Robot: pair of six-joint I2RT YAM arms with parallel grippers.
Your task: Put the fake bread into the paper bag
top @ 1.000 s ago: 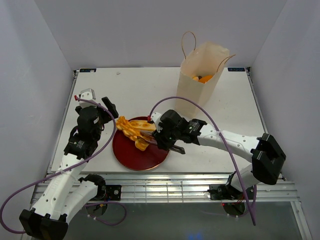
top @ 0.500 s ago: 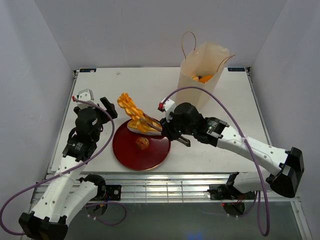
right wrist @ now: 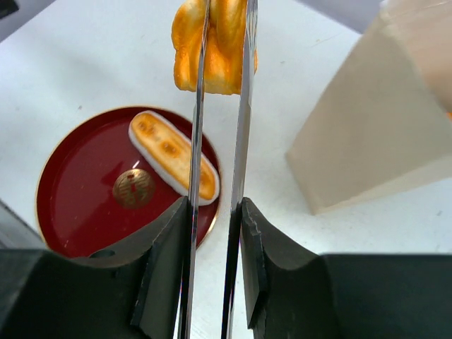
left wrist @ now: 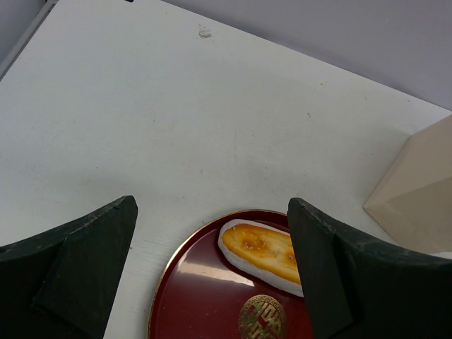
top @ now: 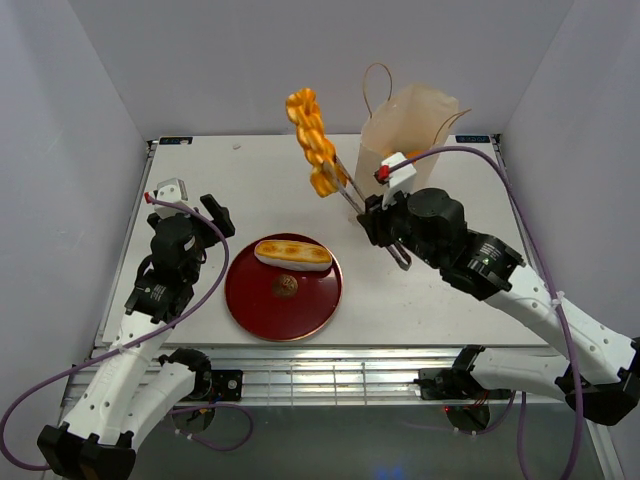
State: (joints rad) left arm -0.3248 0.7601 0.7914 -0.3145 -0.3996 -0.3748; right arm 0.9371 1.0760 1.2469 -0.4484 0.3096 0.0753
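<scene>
My right gripper (top: 385,222) is shut on the metal tongs (top: 348,192), which pinch a glossy golden-orange braided loaf (top: 310,140) high in the air, just left of the paper bag (top: 400,170). In the right wrist view the gripper (right wrist: 215,219) clamps the tongs (right wrist: 244,106) with the loaf (right wrist: 212,42) at their tips, and the bag (right wrist: 381,120) stands to the right. A pale long roll (top: 292,254) lies on the dark red plate (top: 250,300). My left gripper (top: 195,200) is open and empty, left of the plate.
An orange pastry (top: 408,157) shows inside the bag's open top. The left wrist view shows the roll (left wrist: 263,248) on the plate (left wrist: 191,282) and the bag's corner (left wrist: 417,191). The plate has a gold emblem (top: 285,288) at its middle.
My right gripper has lifted the tongs with the braided loaf off the plate and carried them up and right, close to the bag. The left arm has barely moved.
</scene>
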